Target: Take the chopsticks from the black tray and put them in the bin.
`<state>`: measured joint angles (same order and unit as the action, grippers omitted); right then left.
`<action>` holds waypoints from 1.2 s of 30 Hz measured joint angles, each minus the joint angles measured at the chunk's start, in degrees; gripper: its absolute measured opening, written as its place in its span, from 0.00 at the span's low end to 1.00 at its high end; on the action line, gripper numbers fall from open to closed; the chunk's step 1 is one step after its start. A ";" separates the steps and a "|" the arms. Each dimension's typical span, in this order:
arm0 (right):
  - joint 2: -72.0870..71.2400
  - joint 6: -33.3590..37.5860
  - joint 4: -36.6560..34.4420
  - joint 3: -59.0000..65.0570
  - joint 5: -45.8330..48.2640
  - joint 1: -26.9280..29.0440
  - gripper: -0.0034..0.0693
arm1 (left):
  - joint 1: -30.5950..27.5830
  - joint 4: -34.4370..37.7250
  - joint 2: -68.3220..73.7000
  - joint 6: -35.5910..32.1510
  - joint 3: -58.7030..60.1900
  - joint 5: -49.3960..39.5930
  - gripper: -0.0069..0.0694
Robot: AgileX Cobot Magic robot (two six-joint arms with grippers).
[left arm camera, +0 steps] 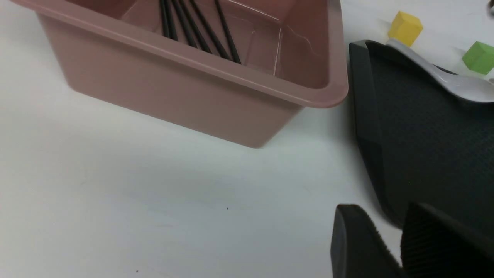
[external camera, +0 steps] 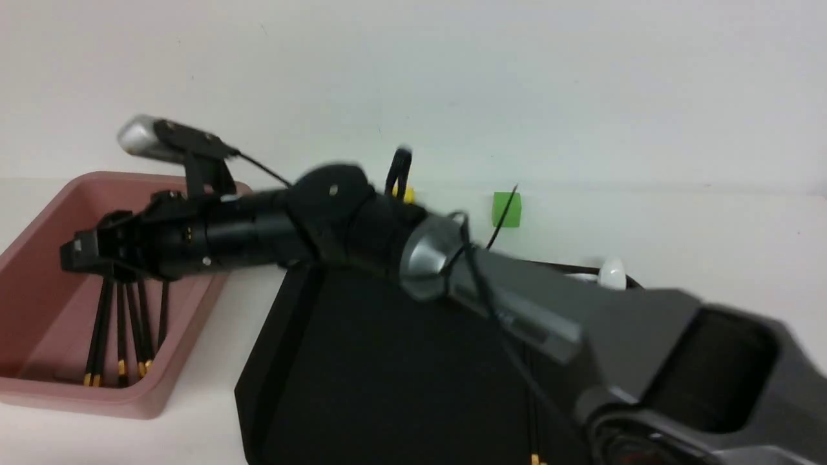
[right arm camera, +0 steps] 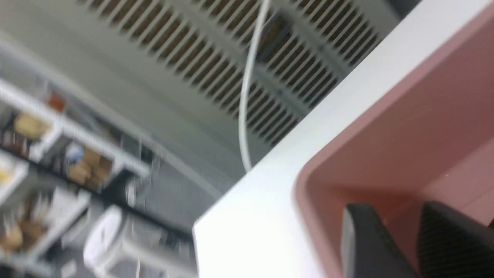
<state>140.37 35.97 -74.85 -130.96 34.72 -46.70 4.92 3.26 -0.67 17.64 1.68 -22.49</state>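
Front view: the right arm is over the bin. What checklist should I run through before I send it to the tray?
1. Right gripper empty: ok, jaws apart with nothing between them.
2. Chopsticks inside the bin: ok, several lean inside it.
3. Tray free of chopsticks: not ok, a leftover chopstick with a gold tip shows below the arm.
4. Left gripper out of the way: ok, open and empty, low beside the tray.
5. Spoon clear of that chopstick: cannot tell, the arm hides the space between them.
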 joint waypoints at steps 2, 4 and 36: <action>-3.45 -4.12 7.04 0.00 4.39 0.50 0.26 | 0.00 0.00 0.00 0.00 0.00 0.00 0.35; -7.67 -9.88 15.24 0.00 9.92 1.33 0.21 | 0.00 0.00 0.00 0.00 0.00 0.00 0.35; -111.08 -41.39 76.69 77.10 8.74 4.05 0.15 | 0.00 -0.02 0.00 0.00 0.00 0.00 0.38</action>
<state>29.29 -5.42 1.84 -53.87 43.46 -42.65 4.92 3.23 -0.67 17.64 1.68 -22.49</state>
